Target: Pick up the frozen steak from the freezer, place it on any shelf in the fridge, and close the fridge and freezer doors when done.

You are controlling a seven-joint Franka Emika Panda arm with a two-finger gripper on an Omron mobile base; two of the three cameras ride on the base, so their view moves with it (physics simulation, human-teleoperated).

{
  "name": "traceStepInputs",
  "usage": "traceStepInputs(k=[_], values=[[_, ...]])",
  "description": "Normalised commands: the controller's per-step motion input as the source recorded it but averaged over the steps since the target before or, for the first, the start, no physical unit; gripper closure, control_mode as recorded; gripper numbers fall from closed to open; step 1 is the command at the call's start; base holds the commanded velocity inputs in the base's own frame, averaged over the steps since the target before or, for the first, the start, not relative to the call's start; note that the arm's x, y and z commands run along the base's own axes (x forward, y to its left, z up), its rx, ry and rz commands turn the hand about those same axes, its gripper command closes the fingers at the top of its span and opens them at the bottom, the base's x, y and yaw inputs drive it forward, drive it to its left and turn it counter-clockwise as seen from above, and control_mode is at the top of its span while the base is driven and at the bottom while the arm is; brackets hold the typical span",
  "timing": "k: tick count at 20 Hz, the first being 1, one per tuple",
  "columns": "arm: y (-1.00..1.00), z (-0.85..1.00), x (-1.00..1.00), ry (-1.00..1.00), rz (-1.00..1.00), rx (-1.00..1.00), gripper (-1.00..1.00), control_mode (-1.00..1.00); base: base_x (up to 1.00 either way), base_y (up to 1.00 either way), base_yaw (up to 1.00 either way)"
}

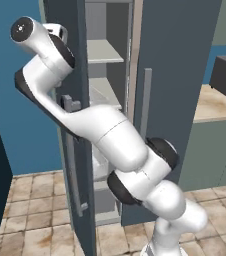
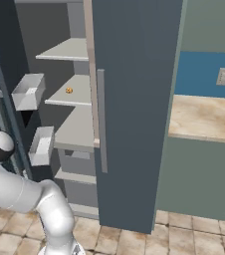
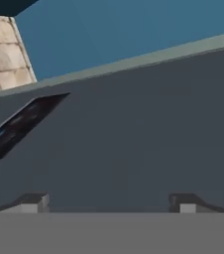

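Arm (image 1: 110, 135) bent up-left, wide-spread pincer (image 3: 109, 201) facing freezer door (image 3: 134, 139).

Light is even and soft throughout, with no single source and no hard cast shadows. The white arm (image 1: 110, 140) shows gentle shading along its undersides and pale highlights on its rounded joints. The shelves (image 2: 74, 89) sit bright against a darker rear wall of the compartment. All three pictures are coarse and slightly soft, with jagged edges along the door handle (image 2: 101, 119). In the hand view the door surface (image 3: 134, 139) is flat, dull grey, and the black panel (image 3: 20, 124) at middle left looks smeared.
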Motion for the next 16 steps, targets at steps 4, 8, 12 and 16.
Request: traceStepInputs(k=[4,8,12,16], values=[[-1.0,0.0,0.09,-0.02,0.0,0.07,-1.0,-1.0,0.0,0.0,0.0],[-0.97,0.0,0.18,-0.06,0.0,0.05,-1.0,-1.0,0.0,0.0,0.0],[-0.92,0.0,0.16,-0.14,0.0,0.03,-1.0,-1.0,0.0,0.0,0.0],[-0.79,-0.07,0.33,-0.15,0.0,0.02,-1.0,-1.0,0.0,0.0,0.0]])
